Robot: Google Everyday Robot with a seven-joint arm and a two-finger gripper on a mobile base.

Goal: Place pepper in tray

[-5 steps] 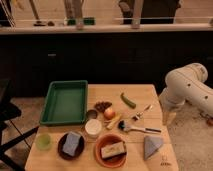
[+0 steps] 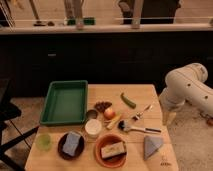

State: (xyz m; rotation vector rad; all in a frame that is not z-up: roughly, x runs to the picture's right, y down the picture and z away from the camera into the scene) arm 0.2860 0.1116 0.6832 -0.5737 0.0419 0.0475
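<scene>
The pepper [image 2: 128, 100], small, slender and dark green, lies on the wooden table [image 2: 142, 92] right of centre, near the far edge. The green rectangular tray [image 2: 65, 102] sits at the table's far left and looks empty. My white arm [image 2: 187, 87] is folded beside the table's right edge. Its lower end, where the gripper [image 2: 168, 118] hangs, points down just off that edge, well to the right of the pepper and holding nothing that I can see.
Near the table's middle are an orange-red fruit [image 2: 109, 113], a yellowish stick [image 2: 116, 121], a white cup [image 2: 92, 128] and utensils [image 2: 137, 128]. At the front stand a light-green cup [image 2: 44, 142], two bowls [image 2: 71, 145] [image 2: 111, 150] and a grey-blue wedge [image 2: 152, 146].
</scene>
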